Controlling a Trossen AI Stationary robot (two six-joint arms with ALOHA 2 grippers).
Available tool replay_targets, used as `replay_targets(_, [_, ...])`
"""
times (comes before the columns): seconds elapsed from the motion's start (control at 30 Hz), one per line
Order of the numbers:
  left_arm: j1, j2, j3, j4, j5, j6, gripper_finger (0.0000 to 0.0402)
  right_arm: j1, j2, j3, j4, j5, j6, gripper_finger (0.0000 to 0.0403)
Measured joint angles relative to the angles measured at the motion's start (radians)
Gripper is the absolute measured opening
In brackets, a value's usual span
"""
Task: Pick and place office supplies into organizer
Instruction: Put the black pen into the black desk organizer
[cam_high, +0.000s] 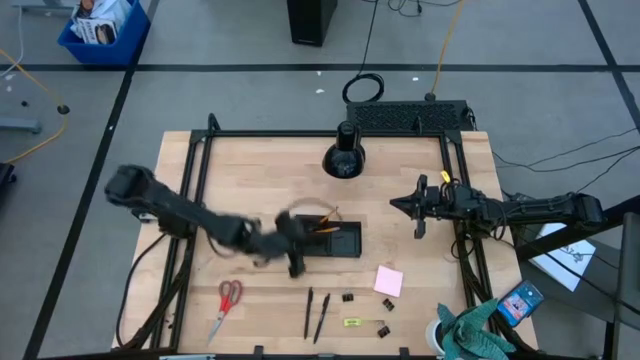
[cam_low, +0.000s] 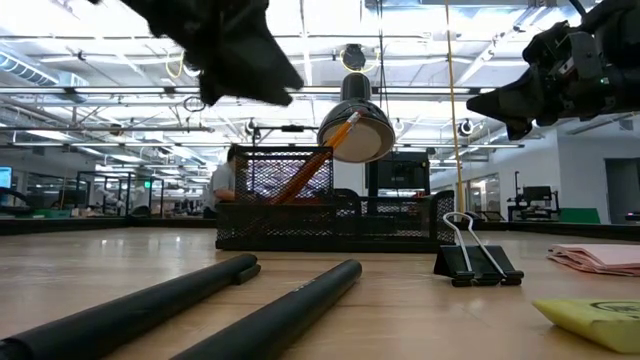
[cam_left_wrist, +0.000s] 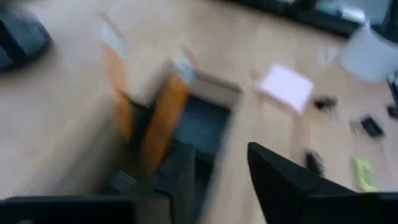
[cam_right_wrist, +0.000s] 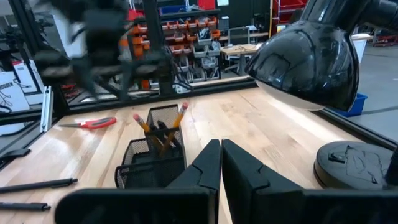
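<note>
- Black round-barrelled pens (cam_low: 200, 300), two side by side, nearest in the low view on the pale wooden table (cam_high: 190, 190); beside them a black binder clip (cam_low: 474, 258), a flat pink sticky-note pad (cam_low: 600, 257), a small yellow-green piece (cam_low: 592, 318).
- Red-handled scissors (cam_high: 226, 303) near the front left edge, untouched.
- Mid-table: black mesh organizer tray (cam_high: 335, 238) with two orange pencils (cam_right_wrist: 161, 124) already leaning in its taller cup.
- Left gripper (cam_high: 294, 258) just beside the tray's left end, fingers spread, nothing between them; blurred with motion.
- Judged next: fetch a pen. Best approached from above, fingers across the barrel at mid-length, clear of its twin.
- Open room between tray and front row; pencils lean outward, so worth passing wide.
- Farther: black cone-shaped lamp (cam_high: 343, 158) behind the tray.
- Right gripper (cam_high: 418, 213) waiting near the right rail, fingers pressed together.
</note>
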Motion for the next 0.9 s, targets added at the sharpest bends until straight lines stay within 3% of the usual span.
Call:
replay_targets(0.17, [-0.149, 0.199, 0.165, -0.072, -0.017, -0.235, 0.0091, 0.0, 0.009, 0.0, -0.008, 0.0, 0.0, 0.0009])
replay_targets(0.27, [-0.193, 0.305, 0.319, -0.288, -0.027, -0.388, 0.0079, 0.0, 0.01, 0.0, -0.005, 0.0, 0.0, 0.0009])
replay_targets(0.37, [-0.196, 0.399, 0.492, -0.576, 0.032, -0.565, 0.0083, 0.0, 0.011, 0.0, 0.008, 0.0, 0.0, 0.0009])
replay_targets(0.53, [-0.17, 0.511, 0.681, -0.843, 0.199, -0.813, 0.0123, 0.0, 0.011, 0.0, 0.007, 0.0, 0.0, 0.0009])
replay_targets(0.63, [-0.156, 0.541, 0.715, -0.846, 0.254, -0.871, 0.016, 0.0, 0.011, 0.0, 0.008, 0.0, 0.0, 0.0009])
replay_targets(0.9, [-0.133, 0.567, 0.724, -0.852, 0.28, -0.905, 0.0242, 0.0, 0.011, 0.0, 0.006, -0.002, 0.011, 0.0009])
